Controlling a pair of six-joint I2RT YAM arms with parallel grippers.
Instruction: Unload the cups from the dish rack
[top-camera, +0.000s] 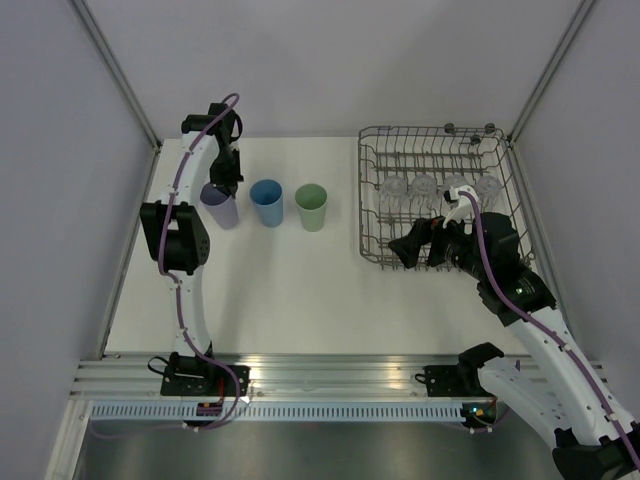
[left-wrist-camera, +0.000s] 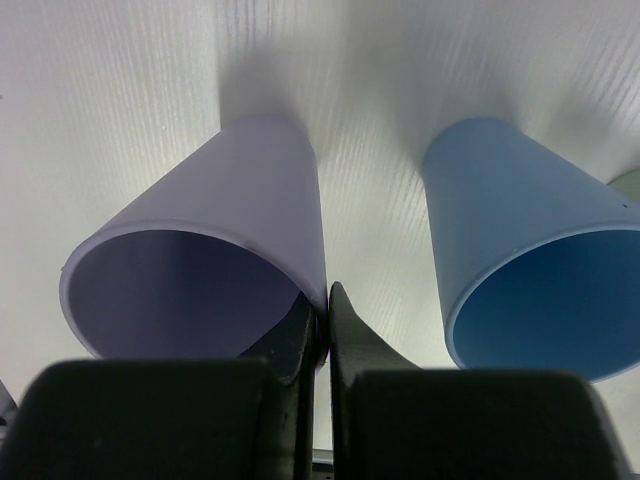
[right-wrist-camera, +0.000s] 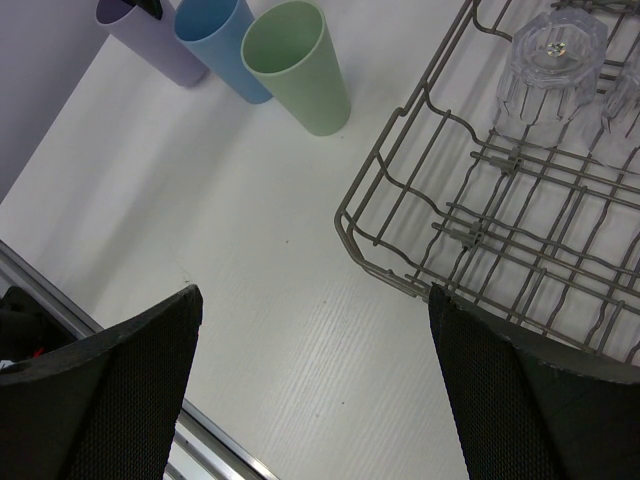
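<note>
Three plastic cups stand in a row on the white table: lavender (top-camera: 220, 207), blue (top-camera: 266, 203) and pale green (top-camera: 311, 207). My left gripper (top-camera: 222, 185) is shut on the lavender cup's rim; in the left wrist view the gripper (left-wrist-camera: 325, 300) pinches the cup's (left-wrist-camera: 210, 230) wall, one finger inside and one outside, with the blue cup (left-wrist-camera: 520, 230) beside it. Several clear glasses (top-camera: 423, 185) stand upside down in the grey wire dish rack (top-camera: 362, 180). My right gripper (top-camera: 418, 243) is open and empty over the rack's near left corner. In the right wrist view the gripper (right-wrist-camera: 312, 295) hangs above the table by the rack (right-wrist-camera: 400, 130).
The right wrist view shows two clear glasses (right-wrist-camera: 550, 65) in the rack, and the green (right-wrist-camera: 300, 70), blue (right-wrist-camera: 215, 40) and lavender (right-wrist-camera: 150, 35) cups beyond. A metal rail (top-camera: 320, 375) runs along the near table edge. Grey walls close the left, back and right.
</note>
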